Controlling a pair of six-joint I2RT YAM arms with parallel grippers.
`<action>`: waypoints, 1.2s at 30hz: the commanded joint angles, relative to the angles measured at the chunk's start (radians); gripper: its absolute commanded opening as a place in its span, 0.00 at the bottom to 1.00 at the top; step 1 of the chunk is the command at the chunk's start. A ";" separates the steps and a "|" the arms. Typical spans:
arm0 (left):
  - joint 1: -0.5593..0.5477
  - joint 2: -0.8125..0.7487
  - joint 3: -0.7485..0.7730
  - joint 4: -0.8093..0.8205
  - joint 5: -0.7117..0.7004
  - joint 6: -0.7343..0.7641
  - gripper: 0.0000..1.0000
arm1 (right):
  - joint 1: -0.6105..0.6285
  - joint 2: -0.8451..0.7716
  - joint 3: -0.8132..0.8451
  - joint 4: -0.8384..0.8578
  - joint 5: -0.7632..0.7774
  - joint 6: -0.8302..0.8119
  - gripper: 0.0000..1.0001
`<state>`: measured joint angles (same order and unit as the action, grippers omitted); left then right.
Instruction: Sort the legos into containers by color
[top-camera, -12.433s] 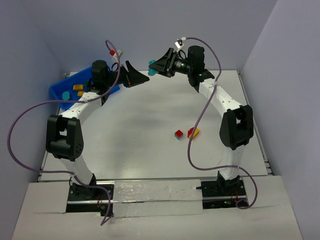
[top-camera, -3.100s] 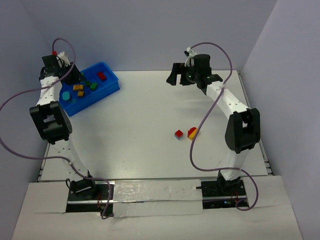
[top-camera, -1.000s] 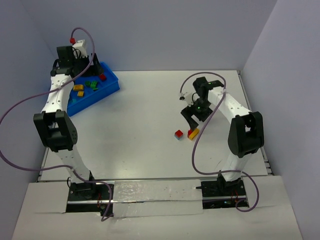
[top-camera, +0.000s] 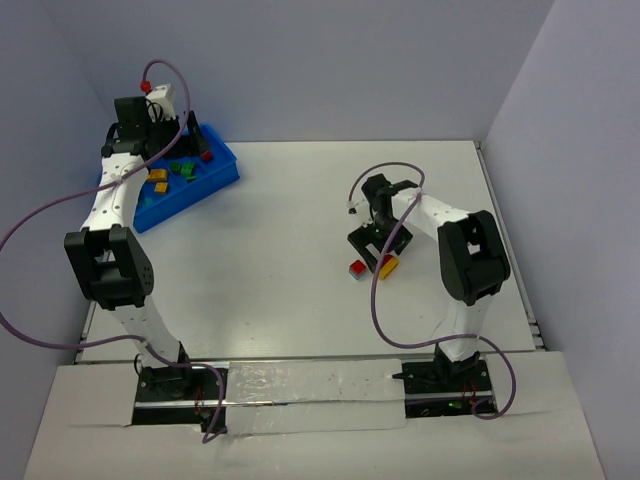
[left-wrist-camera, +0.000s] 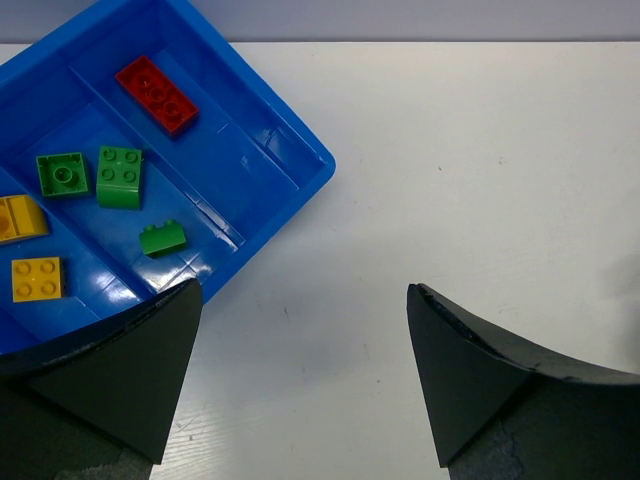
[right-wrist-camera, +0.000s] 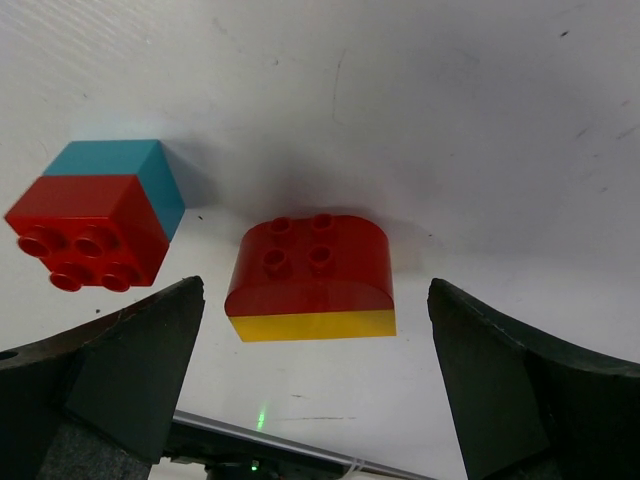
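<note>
**Right arm drops onto the last two bricks**

Against the overhead picture from a second ago, the right gripper (top-camera: 372, 250) has come down and toward the lower part of the frame. It now sits right above the two loose legos in the middle-right of the table (top-camera: 280, 250). The left arm has hardly moved and is still parked over the blue bin (top-camera: 222, 178) in the upper left.

In the right wrist view the right gripper (right-wrist-camera: 312, 290) has its jaws spread wide, holding nothing. The rounded red-on-yellow brick (right-wrist-camera: 312, 275) lies on the table midway between the two fingers, with clear gaps on both sides. The red-on-teal brick (right-wrist-camera: 95, 225) lies just to its left, apart from it and just above the left finger (right-wrist-camera: 120, 370). From overhead, the same pair, the red-on-teal brick (top-camera: 357, 269) and the red-on-yellow brick (top-camera: 386, 265), sits at the gripper's tips.

Over on the left, the left gripper (left-wrist-camera: 302, 292) is also spread wide and empty, hanging above the bin's corner (left-wrist-camera: 310, 150) and the bare table beside it. Inside the bin, a long red brick (left-wrist-camera: 156, 95) has the top compartment to itself. Three green bricks (left-wrist-camera: 120, 177) share the next one, and yellow bricks (left-wrist-camera: 38, 279) lie at the left edge of the frame.
</note>
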<state>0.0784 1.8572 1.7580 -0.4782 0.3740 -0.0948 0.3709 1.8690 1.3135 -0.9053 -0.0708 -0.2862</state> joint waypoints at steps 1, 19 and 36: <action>-0.006 -0.038 0.017 0.026 0.017 0.006 0.93 | 0.007 0.002 -0.041 0.039 0.006 -0.018 1.00; -0.005 -0.068 -0.042 0.049 0.046 -0.028 0.93 | 0.006 -0.034 -0.136 0.167 0.001 -0.052 0.89; -0.022 -0.166 -0.220 0.298 0.395 -0.346 0.78 | -0.034 -0.272 0.068 0.306 -0.341 -0.118 0.60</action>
<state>0.0796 1.7579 1.5523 -0.3266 0.6189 -0.3033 0.3480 1.6978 1.1985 -0.7279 -0.2269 -0.4125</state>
